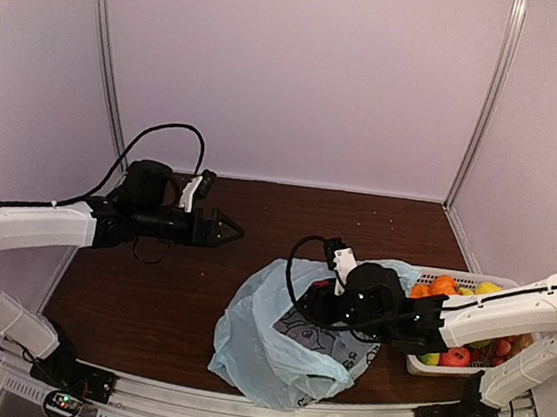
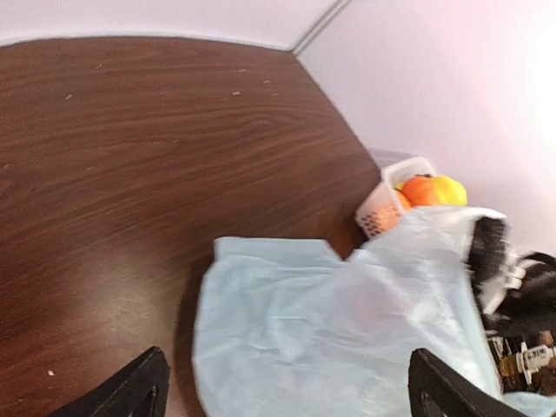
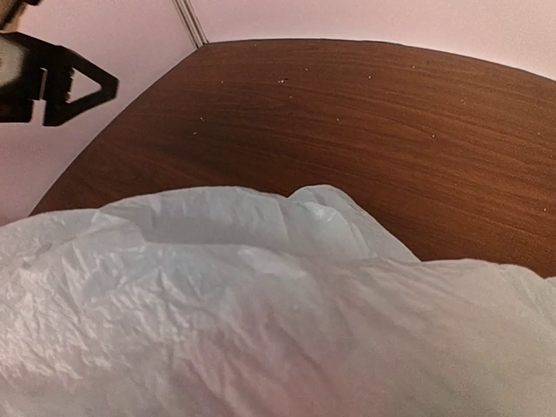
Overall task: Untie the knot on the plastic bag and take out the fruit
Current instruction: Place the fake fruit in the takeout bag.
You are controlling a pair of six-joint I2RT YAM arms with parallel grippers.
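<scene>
The light blue plastic bag lies crumpled on the brown table, with black-and-white print showing on its right side. My right gripper reaches into the bag's upper part. In the right wrist view the bag fills the lower frame and hides the fingers. My left gripper hovers to the left of and behind the bag. Its fingers stand wide apart over the bare table, holding nothing. The knot is out of view. An orange and a yellow fruit lie in the basket. Any fruit inside the bag is hidden.
A white mesh basket stands right of the bag under my right arm, holding red and green fruit too. The basket also shows in the left wrist view. Pale walls close in the table at the back and on both sides.
</scene>
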